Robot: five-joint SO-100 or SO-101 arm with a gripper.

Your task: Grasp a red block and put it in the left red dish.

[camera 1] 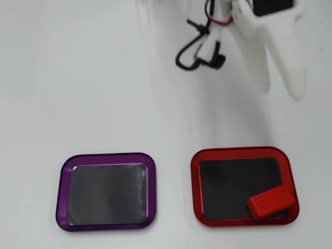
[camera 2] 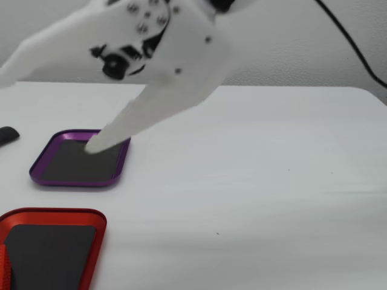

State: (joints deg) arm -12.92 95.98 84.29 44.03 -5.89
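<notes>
Currently the red block (camera 1: pixel 271 203) lies inside the red dish (camera 1: pixel 196 192), at its lower right corner in the overhead view, resting partly on the rim, long axis tilted up toward the right. The jaws (camera 1: pixel 290 78) hover well away from it, empty; their opening cannot be told. The purple tray (camera 1: pixel 62 192) holds nothing on the white surface (camera 1: pixel 78 78).
</notes>
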